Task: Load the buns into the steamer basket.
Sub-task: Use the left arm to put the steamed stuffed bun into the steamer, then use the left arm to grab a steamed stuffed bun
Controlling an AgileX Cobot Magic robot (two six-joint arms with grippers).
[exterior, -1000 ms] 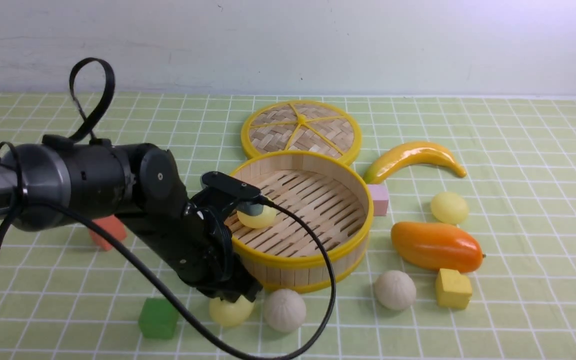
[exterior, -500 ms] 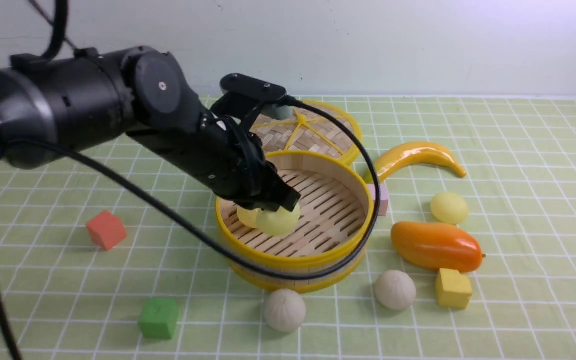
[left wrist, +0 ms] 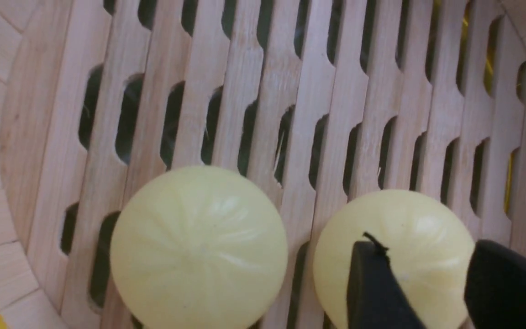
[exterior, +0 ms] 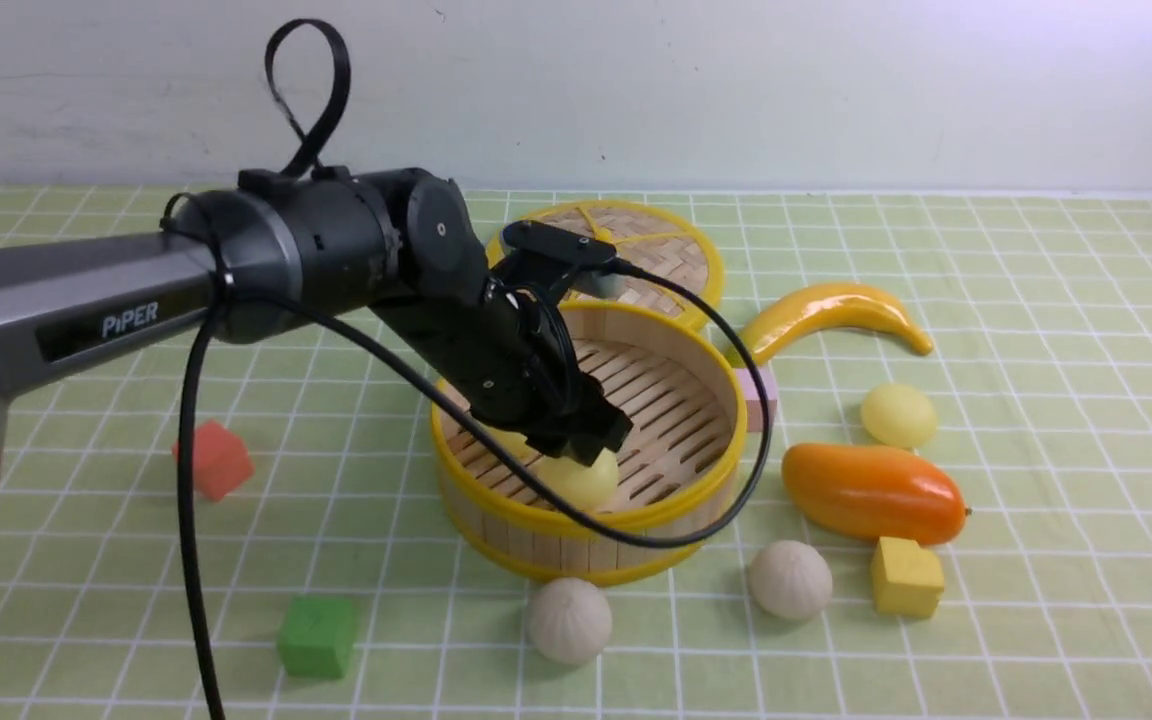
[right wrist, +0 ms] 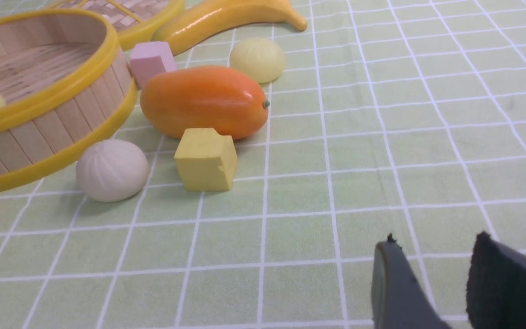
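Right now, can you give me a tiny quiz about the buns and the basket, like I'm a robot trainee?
1. How many buns lie inside the steamer basket?
2. True or false: both white pleated buns sit on the tablecloth, outside the basket.
3. Which sits closest to the mango: A green cube, B yellow cube, C red cube?
Key: 1 two; 2 true; 3 B.

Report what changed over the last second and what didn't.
The left gripper lifted a pale yellow bun from the cloth, carried it over the rim into the steamer basket, and parted its jaws. The first bun inside and everything else stayed put.
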